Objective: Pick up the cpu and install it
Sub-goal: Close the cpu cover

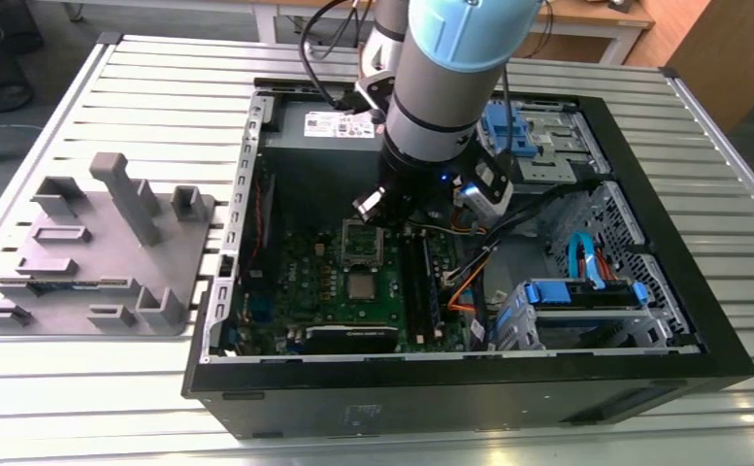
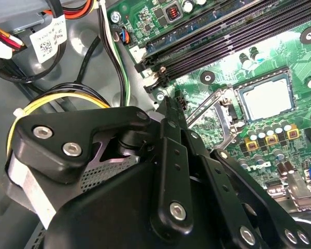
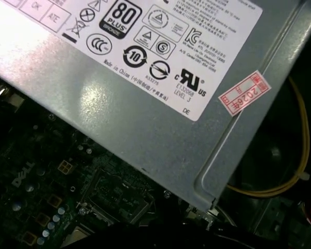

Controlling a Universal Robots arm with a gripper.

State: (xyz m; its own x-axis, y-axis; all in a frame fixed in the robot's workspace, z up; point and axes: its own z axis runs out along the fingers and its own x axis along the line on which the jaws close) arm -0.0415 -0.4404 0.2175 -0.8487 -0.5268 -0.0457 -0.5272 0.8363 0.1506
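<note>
A slatted metal table [image 1: 117,87] carries everything. An open black computer case [image 1: 726,359] lies on its side and covers the table from the middle almost to the edge at the exterior view's right. A grey holder plate [image 1: 40,301] with upright blocks lies near the table edge at the exterior view's left, just beside the case.

The robot arm [image 1: 442,78], grey with a light blue joint cap, reaches down into the case from the far side. The silver power supply [image 1: 311,124] sits along the far wall of the case. In the first wrist view its labelled face [image 3: 145,119] is close to the camera.

The green motherboard [image 1: 306,282] fills the floor of the case on the side toward the holder plate, and it shows in both wrist views [image 2: 300,57] [image 3: 36,171]. Blue drive brackets [image 1: 584,291] sit in the near corner of the case at the exterior view's right. Black memory slots [image 2: 233,36] run along the board beside the socket.

The gripper [image 1: 383,209] hangs over the board between the power supply and the socket, touching nothing that can be seen. In the second wrist view its black linkage [image 2: 168,104] narrows to a tip above the board. The gripper is closed.

The silver socket plate [image 1: 361,243] is hinged up, just beside the cpu on the side toward the power supply. The cpu [image 1: 364,285] lies flat in the socket in the middle of the board, with its shiny top bare [image 2: 264,98], apart from the gripper.
</note>
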